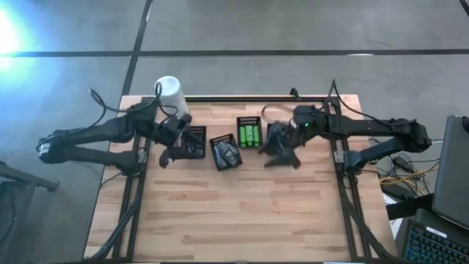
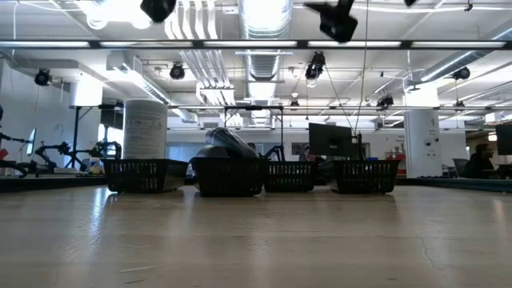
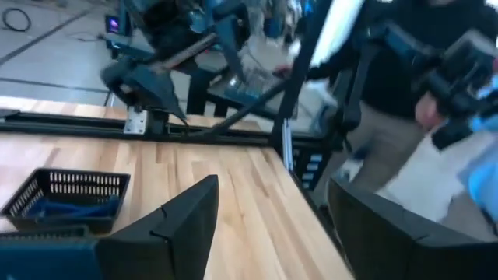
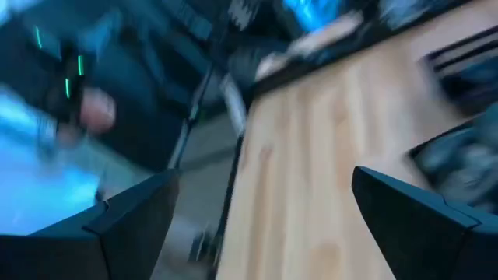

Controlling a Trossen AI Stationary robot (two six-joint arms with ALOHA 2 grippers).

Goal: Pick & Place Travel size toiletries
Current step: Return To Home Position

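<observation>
The left arm reaches in from 9 o'clock with its elbow bent. The left gripper (image 3: 272, 187) hangs over the leftmost basket (image 1: 195, 141), its fingers part open and empty. The right arm comes in from 3 o'clock. The right gripper (image 4: 264, 175), open wider and empty, hangs over the rightmost basket (image 2: 364, 178). Bright green bottles (image 1: 250, 136) lie side by side in their basket, toward 12 o'clock of the centre of the table (image 1: 242, 220). Dark tubes (image 1: 227, 154) fill the basket at their 8 o'clock.

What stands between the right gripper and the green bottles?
Nothing visible does. The right gripper hangs open beside the green bottles, which lie uncovered in their basket; the left gripper waits at the leftmost basket.
</observation>
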